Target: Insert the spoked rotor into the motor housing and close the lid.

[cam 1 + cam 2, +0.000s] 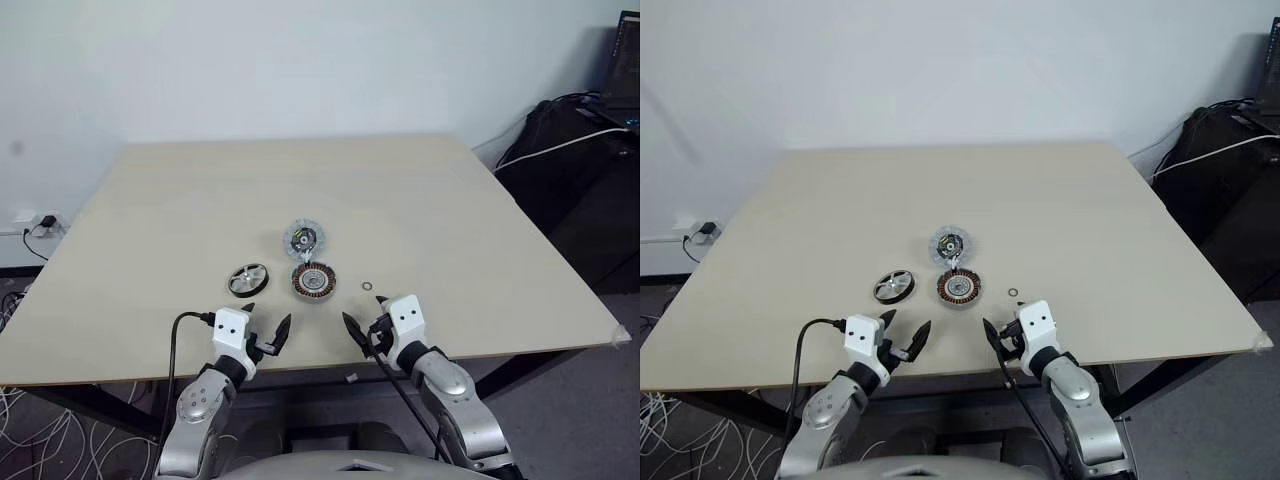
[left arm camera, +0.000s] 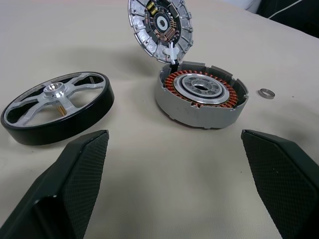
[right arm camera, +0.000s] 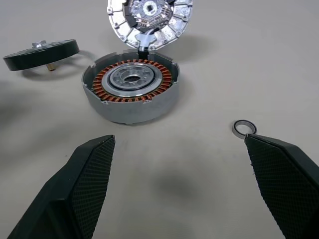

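The spoked rotor (image 1: 248,279) lies flat on the table, a black-rimmed wheel with pale spokes, also seen as the spoked rotor (image 2: 56,108). To its right sits the motor housing (image 1: 314,282) with copper windings showing, the motor housing (image 3: 131,87) being grey-walled and uncovered. Just behind it the lid (image 1: 304,238) lies ribbed face up, joined to the housing by a short lead. My left gripper (image 1: 268,330) hovers open at the table's near edge, in front of the rotor. My right gripper (image 1: 364,322) is open too, in front of the housing. Neither holds anything.
A tiny loose ring (image 1: 367,288) lies right of the housing. The beige table (image 1: 180,210) spreads wide around the parts. Black equipment with cables (image 1: 580,140) stands off the table's right side, and a wall socket (image 1: 35,222) is at the left.
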Motion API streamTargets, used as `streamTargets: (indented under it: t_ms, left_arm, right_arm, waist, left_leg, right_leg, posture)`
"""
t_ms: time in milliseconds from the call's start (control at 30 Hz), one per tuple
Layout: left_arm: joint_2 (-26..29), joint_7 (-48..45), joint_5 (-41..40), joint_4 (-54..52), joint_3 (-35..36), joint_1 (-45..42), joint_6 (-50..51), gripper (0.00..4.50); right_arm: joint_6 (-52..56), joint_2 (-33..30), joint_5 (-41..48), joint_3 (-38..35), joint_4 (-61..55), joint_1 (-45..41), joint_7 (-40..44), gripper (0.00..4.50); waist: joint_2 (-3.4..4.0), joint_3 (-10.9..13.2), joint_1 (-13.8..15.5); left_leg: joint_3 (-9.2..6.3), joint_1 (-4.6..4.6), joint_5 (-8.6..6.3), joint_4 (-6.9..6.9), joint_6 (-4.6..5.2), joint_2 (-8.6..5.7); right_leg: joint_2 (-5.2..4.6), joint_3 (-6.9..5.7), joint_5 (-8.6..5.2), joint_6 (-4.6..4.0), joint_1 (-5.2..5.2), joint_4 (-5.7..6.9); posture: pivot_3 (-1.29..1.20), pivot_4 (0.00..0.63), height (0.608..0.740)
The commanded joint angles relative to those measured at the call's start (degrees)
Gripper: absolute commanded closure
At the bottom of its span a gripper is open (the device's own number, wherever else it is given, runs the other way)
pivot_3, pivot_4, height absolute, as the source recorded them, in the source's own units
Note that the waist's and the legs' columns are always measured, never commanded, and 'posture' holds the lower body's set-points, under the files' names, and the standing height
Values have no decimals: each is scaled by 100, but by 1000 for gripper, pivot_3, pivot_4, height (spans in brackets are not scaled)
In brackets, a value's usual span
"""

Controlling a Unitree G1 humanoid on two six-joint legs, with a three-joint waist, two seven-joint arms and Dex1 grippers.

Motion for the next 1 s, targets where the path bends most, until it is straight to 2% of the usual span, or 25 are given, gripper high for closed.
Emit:
streamTargets:
  t_ms: [33,667,1000]
  left_arm:
    - [14,-34,-39,-191,-1,-95,-107,0]
    - [20,-28,-2,-184,-31,-75,-111,0]
    - [8,-21,7,-183,-57,-89,-86,0]
  right_arm:
    - [23,45,27,-56,-184,-116,-51,22]
    - [183,131,68,-220,-53,-179,-223,22]
    - [828,207,-197,-234,1006,-1280,-543,22]
  waist:
    - [0,0,0]
    - [0,0,0]
    - [1,0,-9]
  left_leg:
    - [0,0,0,0,0,0]
    - [0,0,0,0,0,0]
    - [1,2,1,0,1,-1]
  right_leg:
    - [0,0,0,0,0,0]
    - [0,0,0,0,0,0]
    - [1,1,1,-1,0,1]
  posture:
    - [0,0,740]
    - [0,0,740]
    - [0,0,740]
